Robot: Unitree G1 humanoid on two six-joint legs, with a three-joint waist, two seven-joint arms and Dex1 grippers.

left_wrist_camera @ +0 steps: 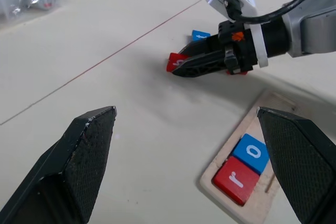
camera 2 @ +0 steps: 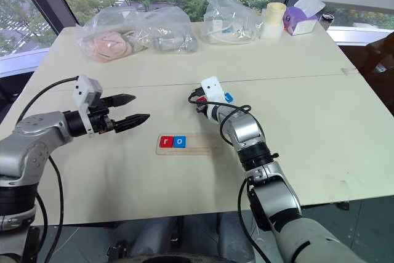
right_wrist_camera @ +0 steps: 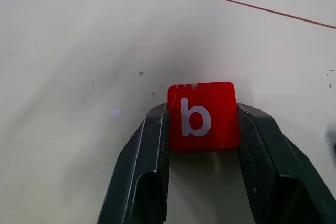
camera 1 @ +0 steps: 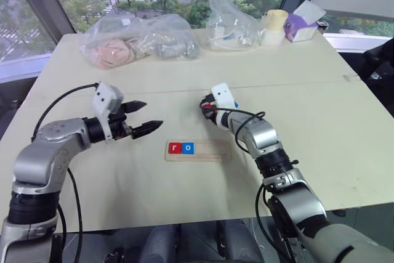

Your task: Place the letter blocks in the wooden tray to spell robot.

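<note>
While the right tool [right_wrist_camera: 202, 124] pinches the red b block [right_wrist_camera: 202, 115], left tool [camera 1: 146, 118] spread wide

Tile: a red b block [right_wrist_camera: 202, 116] lay flat on the table [right_wrist_camera: 79, 51], its white letter upright toward the camera.
Grip: the right gripper [right_wrist_camera: 202, 129] was clamped on the b block, one black finger [right_wrist_camera: 149, 156] pressed against each side edge.
Table mark: a thin red line [right_wrist_camera: 236, 1] crossed the table well beyond the b block.
</note>
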